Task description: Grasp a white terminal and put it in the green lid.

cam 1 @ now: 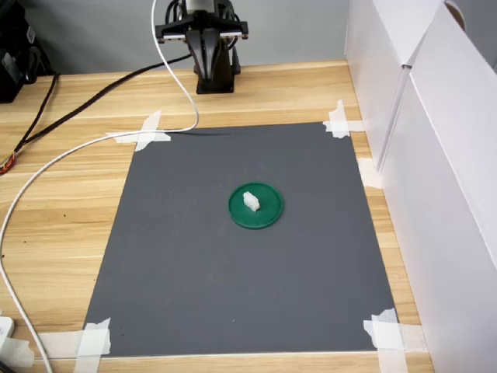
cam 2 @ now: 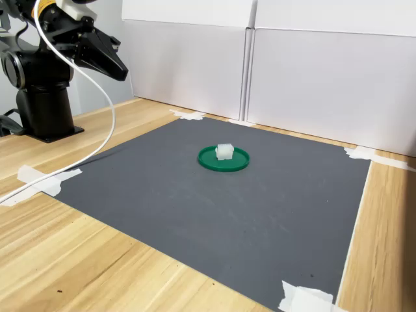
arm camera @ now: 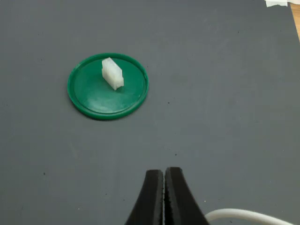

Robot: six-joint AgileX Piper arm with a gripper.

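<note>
The white terminal [cam 1: 251, 201] [arm camera: 112, 73] [cam 2: 224, 151] rests inside the green lid [cam 1: 265, 216] [arm camera: 96, 96] [cam 2: 235, 162], which lies near the middle of the dark grey mat. My gripper [arm camera: 164, 176] [cam 2: 120, 68] is shut with nothing between its black fingers. It hangs high above the table near the arm's base, well away from the lid. In the first exterior view the gripper [cam 1: 203, 43] points down in front of the base at the far edge of the table.
The dark grey mat [cam 1: 233, 272] is taped at its corners to a wooden table [cam 1: 62, 210]. White panels [cam 1: 443, 155] wall the first exterior view's right side. A white cable [cam 1: 175, 70] trails from the arm across the table, beside black cables [cam 1: 101, 89].
</note>
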